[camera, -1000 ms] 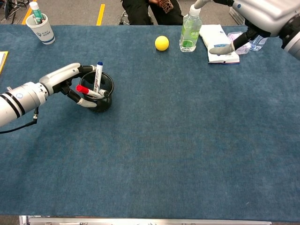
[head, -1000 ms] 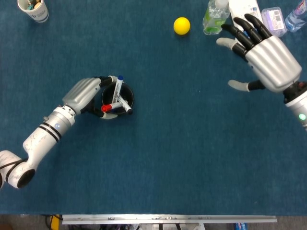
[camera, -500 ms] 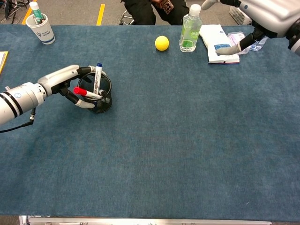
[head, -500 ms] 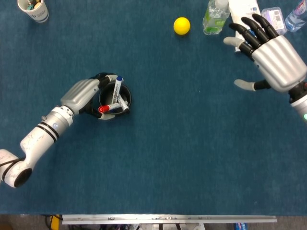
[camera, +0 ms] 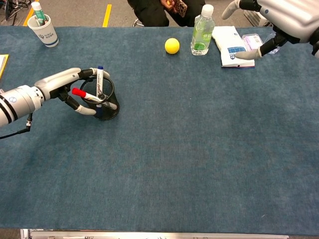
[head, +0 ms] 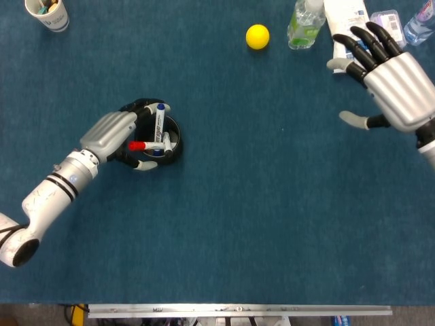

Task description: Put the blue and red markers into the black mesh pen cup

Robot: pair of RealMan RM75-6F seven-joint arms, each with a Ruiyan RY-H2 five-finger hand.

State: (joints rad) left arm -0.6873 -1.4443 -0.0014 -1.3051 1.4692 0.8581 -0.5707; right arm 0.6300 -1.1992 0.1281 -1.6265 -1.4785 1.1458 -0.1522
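Observation:
The black mesh pen cup stands left of centre and upright by my left hand, whose fingers wrap around its rim and side. Three markers are inside it. The blue-capped marker sticks up out of the rim, and the red-capped marker lies across the rim with its cap toward my hand. My right hand hovers far off at the back right, fingers spread and holding nothing.
A yellow ball, a clear bottle and a white packet line the back edge. A paper cup with pens stands at the back left corner.
My left hand has drawn the cup and all three markers a little to the left, setting it upright. The right hand has drifted right, toward the table's back corner.

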